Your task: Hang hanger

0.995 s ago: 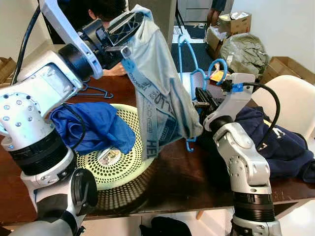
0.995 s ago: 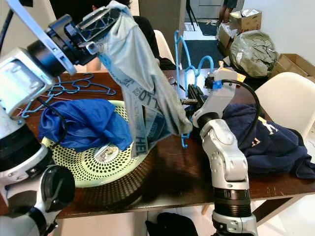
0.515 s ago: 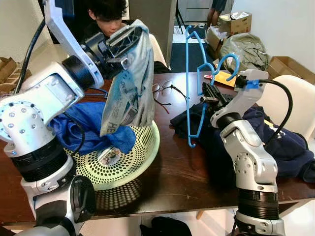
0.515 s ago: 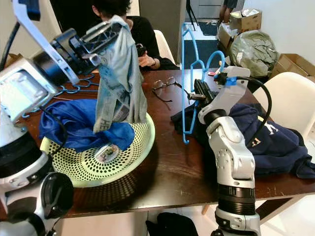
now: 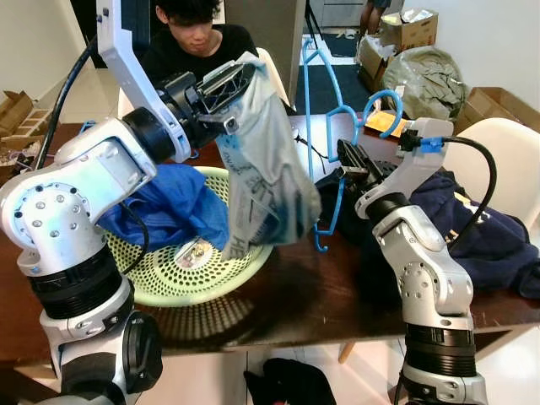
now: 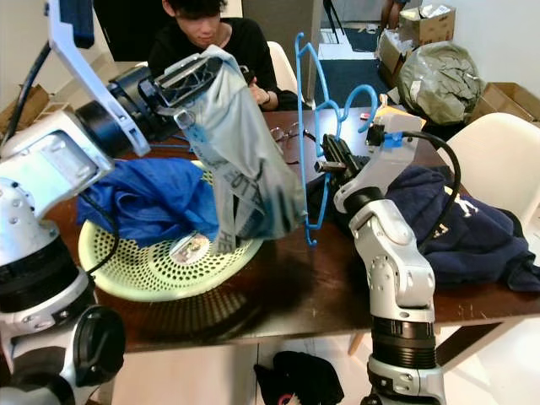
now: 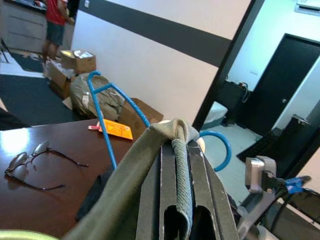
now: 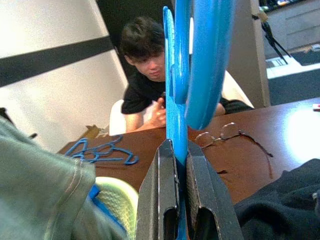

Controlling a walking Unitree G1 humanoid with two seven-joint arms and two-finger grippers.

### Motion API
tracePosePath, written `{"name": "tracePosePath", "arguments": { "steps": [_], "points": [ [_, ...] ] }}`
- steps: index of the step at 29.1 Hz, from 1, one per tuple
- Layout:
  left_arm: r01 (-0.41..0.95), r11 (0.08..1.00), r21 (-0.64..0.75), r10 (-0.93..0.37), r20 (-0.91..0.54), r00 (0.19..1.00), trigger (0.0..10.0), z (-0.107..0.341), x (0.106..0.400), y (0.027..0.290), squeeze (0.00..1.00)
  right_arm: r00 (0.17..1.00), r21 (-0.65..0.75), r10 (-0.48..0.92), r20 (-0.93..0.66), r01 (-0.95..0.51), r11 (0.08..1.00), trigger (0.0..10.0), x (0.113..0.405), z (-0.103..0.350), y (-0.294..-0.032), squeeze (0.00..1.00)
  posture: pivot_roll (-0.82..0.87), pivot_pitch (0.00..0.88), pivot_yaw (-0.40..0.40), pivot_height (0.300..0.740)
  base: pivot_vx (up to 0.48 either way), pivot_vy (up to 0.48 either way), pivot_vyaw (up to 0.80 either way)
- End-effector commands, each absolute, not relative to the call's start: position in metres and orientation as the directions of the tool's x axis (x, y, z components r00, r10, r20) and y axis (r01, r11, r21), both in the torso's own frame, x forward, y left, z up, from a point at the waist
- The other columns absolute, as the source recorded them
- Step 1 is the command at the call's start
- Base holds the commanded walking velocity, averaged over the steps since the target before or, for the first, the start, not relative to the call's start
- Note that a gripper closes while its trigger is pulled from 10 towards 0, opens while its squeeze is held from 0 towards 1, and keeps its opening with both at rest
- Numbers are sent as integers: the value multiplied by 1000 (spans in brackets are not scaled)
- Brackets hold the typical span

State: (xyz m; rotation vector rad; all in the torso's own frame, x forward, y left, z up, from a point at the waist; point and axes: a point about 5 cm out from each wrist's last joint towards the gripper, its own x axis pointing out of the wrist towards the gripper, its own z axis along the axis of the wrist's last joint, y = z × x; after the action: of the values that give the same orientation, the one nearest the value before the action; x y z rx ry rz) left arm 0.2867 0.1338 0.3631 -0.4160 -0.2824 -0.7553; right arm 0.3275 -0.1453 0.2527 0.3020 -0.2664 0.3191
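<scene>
- Left gripper (image 5: 221, 89): raised above the table, fingers closed on the top edge of a grey-green garment (image 5: 257, 164); cloth hangs down over the rim of the green basket (image 5: 181, 283).
- Right gripper (image 5: 353, 162): fingers clamped on the blue hanger (image 5: 314, 152), held upright over the dark wooden table (image 5: 333, 283), hook curving up near the wrist, just beside the hanging garment.
- Blue cloth (image 5: 173, 207): lying in the basket.
- Navy garment (image 5: 477, 228): spread on the table beside the right arm.
- Spare blue hangers (image 8: 102, 150): piled on the far part of the table.
- Glasses (image 7: 30, 162): lying on the tabletop.
- Person (image 6: 211, 38): seated at the far side of the table.
</scene>
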Motion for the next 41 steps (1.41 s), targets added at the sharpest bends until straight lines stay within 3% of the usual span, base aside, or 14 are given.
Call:
{"name": "tracePosePath", "arguments": {
  "steps": [1,8,21,37,41],
  "points": [
    [704,664,-252,-594,394,702,10000,362,287,135,0,909,243,280,308,-360,901,10000,325,253,-143,0,105,67,19,735,0,0,0],
    [698,669,-255,-588,392,707,10000,360,289,138,0,915,250,264,306,-345,905,10000,327,253,-146,0,103,65,17,735,-411,0,0],
    [689,676,-261,-582,385,716,10000,355,293,138,0,927,256,255,274,-326,910,10000,329,250,-149,0,99,55,21,735,-153,0,-800],
    [536,796,-281,-428,365,827,10000,342,311,149,0,928,260,272,256,-337,905,10000,328,247,-142,0,90,50,21,735,0,0,-800],
    [456,841,-293,-361,326,874,10000,326,320,152,0,909,225,357,217,-402,887,10000,322,241,-134,0,77,47,16,735,0,0,-800]
  ]
}}
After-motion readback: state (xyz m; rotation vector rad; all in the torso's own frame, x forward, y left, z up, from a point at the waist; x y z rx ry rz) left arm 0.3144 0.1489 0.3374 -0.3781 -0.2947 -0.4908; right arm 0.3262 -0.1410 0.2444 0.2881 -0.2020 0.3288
